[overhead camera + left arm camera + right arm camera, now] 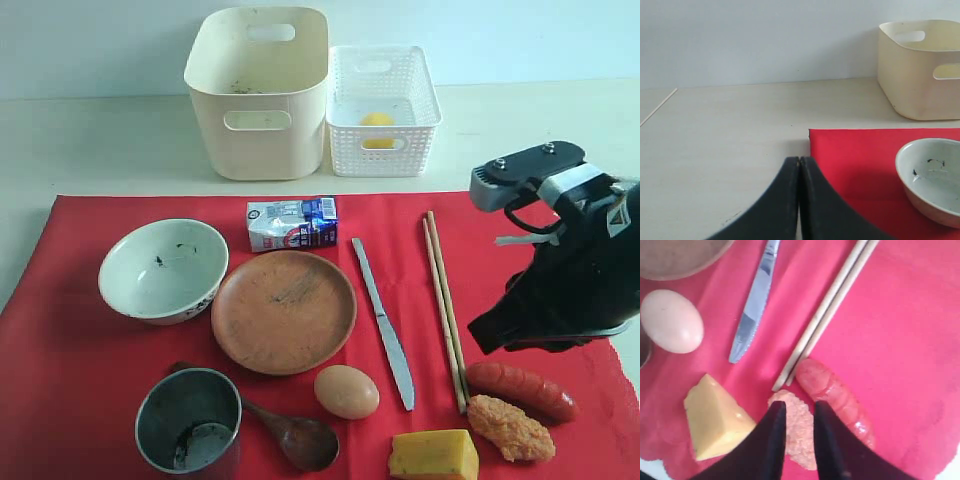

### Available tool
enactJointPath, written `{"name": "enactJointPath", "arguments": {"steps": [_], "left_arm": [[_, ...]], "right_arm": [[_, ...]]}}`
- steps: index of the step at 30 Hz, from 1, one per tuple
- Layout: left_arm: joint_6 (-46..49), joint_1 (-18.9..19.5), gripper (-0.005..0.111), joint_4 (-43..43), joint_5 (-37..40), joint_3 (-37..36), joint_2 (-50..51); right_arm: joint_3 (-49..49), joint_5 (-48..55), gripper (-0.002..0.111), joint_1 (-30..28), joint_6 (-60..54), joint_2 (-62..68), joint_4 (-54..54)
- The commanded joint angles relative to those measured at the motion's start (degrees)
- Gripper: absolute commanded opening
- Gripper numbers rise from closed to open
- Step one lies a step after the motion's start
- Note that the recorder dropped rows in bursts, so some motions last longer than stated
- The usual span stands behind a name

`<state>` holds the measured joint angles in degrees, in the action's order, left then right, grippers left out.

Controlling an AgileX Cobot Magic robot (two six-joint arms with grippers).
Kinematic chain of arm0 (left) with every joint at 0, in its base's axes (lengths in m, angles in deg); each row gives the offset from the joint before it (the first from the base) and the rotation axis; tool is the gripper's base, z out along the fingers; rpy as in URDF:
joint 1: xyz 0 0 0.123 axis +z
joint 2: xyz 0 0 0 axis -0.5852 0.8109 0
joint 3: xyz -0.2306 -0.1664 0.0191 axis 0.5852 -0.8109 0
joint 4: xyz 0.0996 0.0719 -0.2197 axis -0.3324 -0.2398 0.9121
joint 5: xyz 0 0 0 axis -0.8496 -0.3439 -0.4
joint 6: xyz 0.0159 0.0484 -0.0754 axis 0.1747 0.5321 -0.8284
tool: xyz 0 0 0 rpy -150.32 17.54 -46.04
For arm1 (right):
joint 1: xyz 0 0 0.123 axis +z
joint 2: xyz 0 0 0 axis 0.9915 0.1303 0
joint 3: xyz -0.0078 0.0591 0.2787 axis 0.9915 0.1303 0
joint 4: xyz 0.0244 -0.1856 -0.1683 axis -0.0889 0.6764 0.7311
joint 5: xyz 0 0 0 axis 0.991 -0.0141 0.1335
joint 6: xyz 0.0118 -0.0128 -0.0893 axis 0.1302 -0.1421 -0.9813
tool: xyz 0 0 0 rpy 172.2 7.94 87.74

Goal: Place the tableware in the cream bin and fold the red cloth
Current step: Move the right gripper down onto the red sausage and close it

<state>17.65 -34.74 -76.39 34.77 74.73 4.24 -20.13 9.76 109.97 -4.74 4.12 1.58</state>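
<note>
**Cloth can't fold until it's cleared**

My right gripper [798,409] hangs over the breaded piece [800,435] and sausage [835,390], jaws a narrow slit apart, gripping nothing. My left gripper [799,162] is pressed closed and empty, off the red cloth [855,160] corner. The white speckled bowl [163,268], brown round plate [284,311], steel cup [188,420], dark wooden spoon [295,435], silver table knife [383,322] and chopsticks [443,300] all lie on the cloth, pinning it flat. I judge they go into the cream bin [258,95] behind it first

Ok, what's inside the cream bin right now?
Of the cream bin only the upper inner walls show, and nothing pokes above the rim. Its floor is hidden behind the near wall, so I cannot tell whether anything lies there.
</note>
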Motion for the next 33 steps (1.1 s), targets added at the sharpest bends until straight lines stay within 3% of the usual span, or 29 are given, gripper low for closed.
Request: {"name": "enactJointPath", "arguments": {"steps": [1, 7, 25, 28, 33], "left_arm": [[0.0, 0.2, 0.003, 0.5, -0.1, 0.0, -0.3], [0.0, 0.2, 0.003, 0.5, -0.1, 0.0, -0.3], [0.0, 0.2, 0.003, 0.5, -0.1, 0.0, -0.3], [0.0, 0.2, 0.003, 0.5, -0.1, 0.0, -0.3], [0.0, 0.2, 0.003, 0.5, -0.1, 0.0, -0.3]], "right_arm": [[0.3, -0.8, 0.033, 0.2, 5.1, 0.0, 5.7], [0.3, -1.0, 0.050, 0.2, 5.3, 4.1, 5.6], [2.7, -8.5, 0.051, 0.2, 4.0, 18.7, 8.9], [3.6, -11.0, 0.047, 0.2, 4.0, 20.3, 10.1], [3.6, -12.4, 0.029, 0.2, 4.0, 20.5, 10.2]]}}
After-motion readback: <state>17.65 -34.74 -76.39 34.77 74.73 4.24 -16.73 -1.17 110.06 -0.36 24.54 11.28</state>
